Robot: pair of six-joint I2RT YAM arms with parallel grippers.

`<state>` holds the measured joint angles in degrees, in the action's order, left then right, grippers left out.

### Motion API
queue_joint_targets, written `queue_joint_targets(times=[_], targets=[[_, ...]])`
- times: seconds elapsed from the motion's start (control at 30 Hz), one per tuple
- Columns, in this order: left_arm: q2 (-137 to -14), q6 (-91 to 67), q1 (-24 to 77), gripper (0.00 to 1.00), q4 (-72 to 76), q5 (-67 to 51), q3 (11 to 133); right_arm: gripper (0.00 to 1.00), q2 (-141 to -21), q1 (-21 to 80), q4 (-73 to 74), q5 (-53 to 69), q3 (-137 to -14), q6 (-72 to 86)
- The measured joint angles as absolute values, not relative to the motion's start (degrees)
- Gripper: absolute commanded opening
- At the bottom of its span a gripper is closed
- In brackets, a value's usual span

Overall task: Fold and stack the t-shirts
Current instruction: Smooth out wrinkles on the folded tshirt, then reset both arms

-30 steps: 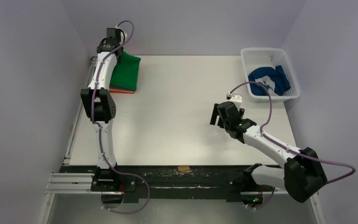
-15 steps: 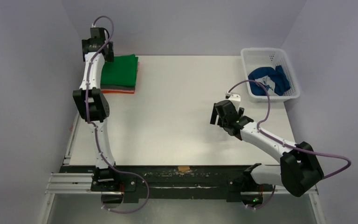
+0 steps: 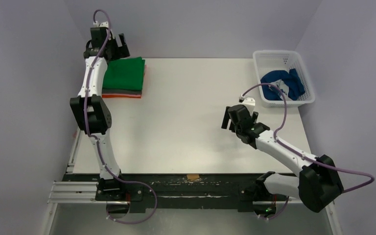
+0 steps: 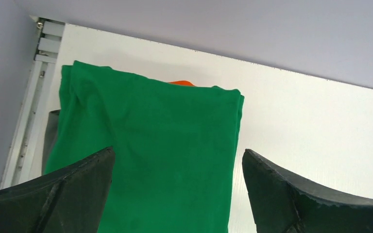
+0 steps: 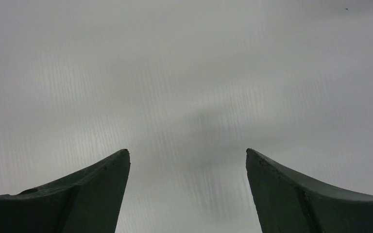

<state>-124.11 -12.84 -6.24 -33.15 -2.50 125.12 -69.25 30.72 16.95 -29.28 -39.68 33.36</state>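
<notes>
A folded bright green t-shirt (image 3: pixel 125 73) lies flat on top of a stack at the table's far left, over a dark grey shirt (image 3: pixel 122 91) and an orange shirt (image 3: pixel 121 96). In the left wrist view the green t-shirt (image 4: pixel 145 155) fills the space below open jaws, an orange edge (image 4: pixel 181 83) peeking out behind it. My left gripper (image 3: pixel 119 47) hovers open above the stack's far-left corner, holding nothing. A blue t-shirt (image 3: pixel 280 85) lies crumpled in the basket. My right gripper (image 3: pixel 231 123) stands open over bare table at mid-right, empty.
A white lattice basket (image 3: pixel 272 56) stands at the far right corner. A metal rail (image 3: pixel 77 142) runs along the table's left edge. A small tan tag (image 3: pixel 192 176) lies at the near edge. Purple-grey walls close in on three sides.
My left gripper opened, letting the green t-shirt drop flat onto the stack, then rose and drew back toward the far-left corner. The right arm has barely shifted.
</notes>
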Motion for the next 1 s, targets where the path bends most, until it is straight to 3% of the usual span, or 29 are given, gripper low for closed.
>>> queue_joint_targets(times=[0.43,0.73,0.9,1.0], targets=[[-140.8,-19.2,-11.8,1.0,-31.9,-7.4,126.5,0.86,-69.7,30.7,17.0,-31.0,-39.7,33.4],[-140.8,-26.4,-15.3,1.0,-33.1,-12.9,129.6,0.87,-69.8,30.7,17.4,-30.8,-39.7,33.4],[-134.3,-30.1,-15.3,1.0,-35.8,-15.1,128.5,0.88,-63.8,30.7,17.8,-30.5,-39.7,34.3],[-120.1,-31.0,-14.5,1.0,-35.8,-14.8,119.4,0.89,-57.1,30.7,17.9,-30.5,-38.3,35.6]])
